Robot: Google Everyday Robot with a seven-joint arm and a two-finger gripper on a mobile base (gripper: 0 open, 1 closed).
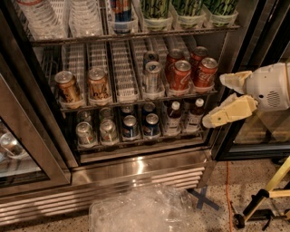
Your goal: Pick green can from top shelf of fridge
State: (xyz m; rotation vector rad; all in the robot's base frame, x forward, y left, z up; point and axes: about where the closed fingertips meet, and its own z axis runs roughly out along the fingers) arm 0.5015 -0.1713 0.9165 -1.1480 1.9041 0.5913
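Three green cans (pixel 156 8) stand in clear holders at the right of the top shelf (pixel 136 35) of the fridge (pixel 140 165), their tops cut off by the upper edge of the view. My gripper (pixel 215 100) hangs at the right, just outside the fridge's right frame, level with the middle rack and well below the green cans. Its two cream fingers (pixel 230 112) are spread apart and hold nothing. It points left toward the racks.
Red cola cans (pixel 181 72) and silver cans (pixel 152 74) fill the middle rack near the gripper, with brown cans (pixel 68 86) at its left. Bottles (pixel 173 115) and cans line the bottom rack. The open glass door (pixel 27 149) is at right. Crumpled plastic (pixel 145 210) and a yellow stand (pixel 267 195) are on the floor.
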